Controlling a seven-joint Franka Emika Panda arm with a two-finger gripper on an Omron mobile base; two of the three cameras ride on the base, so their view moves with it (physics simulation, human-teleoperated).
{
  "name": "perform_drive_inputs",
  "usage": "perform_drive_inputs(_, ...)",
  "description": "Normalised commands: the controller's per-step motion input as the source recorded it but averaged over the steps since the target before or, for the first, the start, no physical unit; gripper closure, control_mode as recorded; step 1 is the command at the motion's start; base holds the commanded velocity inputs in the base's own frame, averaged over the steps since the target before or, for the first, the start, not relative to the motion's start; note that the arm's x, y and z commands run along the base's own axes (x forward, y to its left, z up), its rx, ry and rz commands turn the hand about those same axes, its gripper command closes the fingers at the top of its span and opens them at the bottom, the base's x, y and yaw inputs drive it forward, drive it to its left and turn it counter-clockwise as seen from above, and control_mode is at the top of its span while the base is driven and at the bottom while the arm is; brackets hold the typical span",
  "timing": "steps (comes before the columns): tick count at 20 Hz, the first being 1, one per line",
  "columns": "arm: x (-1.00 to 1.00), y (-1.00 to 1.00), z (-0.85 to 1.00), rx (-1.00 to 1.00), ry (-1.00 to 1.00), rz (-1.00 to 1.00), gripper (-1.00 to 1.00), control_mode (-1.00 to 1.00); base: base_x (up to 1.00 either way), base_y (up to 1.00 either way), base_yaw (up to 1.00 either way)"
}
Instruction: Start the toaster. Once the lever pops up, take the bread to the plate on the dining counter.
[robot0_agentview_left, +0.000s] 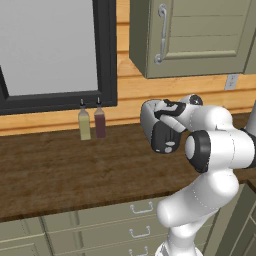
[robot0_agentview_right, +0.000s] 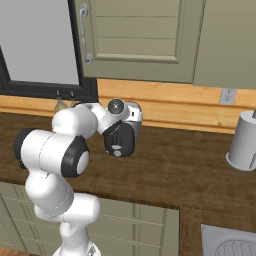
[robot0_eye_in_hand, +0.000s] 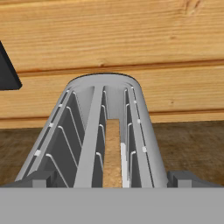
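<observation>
The silver-grey toaster (robot0_eye_in_hand: 94, 131) runs away from me toward the wooden wall, its slots open to the hand view. A tan slice of bread (robot0_eye_in_hand: 113, 153) sits low in the right slot. My gripper (robot0_eye_in_hand: 113, 179) is open, with one dark fingertip on each side of the toaster's near end and nothing between them. From the base views the toaster (robot0_agentview_left: 149, 117) (robot0_agentview_right: 134, 117) stands on the wood countertop with its glossy black end panel (robot0_agentview_left: 165, 137) facing the robot, and the wrist hangs just above it. The plate and the dining counter are out of view.
Two small bottles (robot0_agentview_left: 84, 123) (robot0_agentview_left: 100, 122) stand at the wall left of the toaster, under a black-framed window (robot0_agentview_left: 105, 55). A wall cabinet (robot0_agentview_right: 140, 40) hangs overhead. A grey cylinder (robot0_agentview_right: 245, 140) and a sink (robot0_agentview_right: 230, 242) are to the right. Drawers (robot0_agentview_left: 140, 207) run below the countertop.
</observation>
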Motion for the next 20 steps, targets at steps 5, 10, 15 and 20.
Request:
perform_drive_inputs(5, 0.00, 0.00, 0.00, 0.00, 0.00, 0.00, -1.00, -1.00, 0.00, 0.00, 0.00)
perform_drive_inputs(10, 0.00, 0.00, 0.00, 0.00, 0.00, 0.00, -1.00, -1.00, 0.00, 0.00, 0.00)
perform_drive_inputs(15, 0.00, 0.00, 0.00, 0.00, 0.00, 0.00, -1.00, -1.00, 0.00, 0.00, 0.00)
perform_drive_inputs(20, 0.00, 0.00, 0.00, 0.00, 0.00, 0.00, -1.00, -1.00, 0.00, 0.00, 0.00)
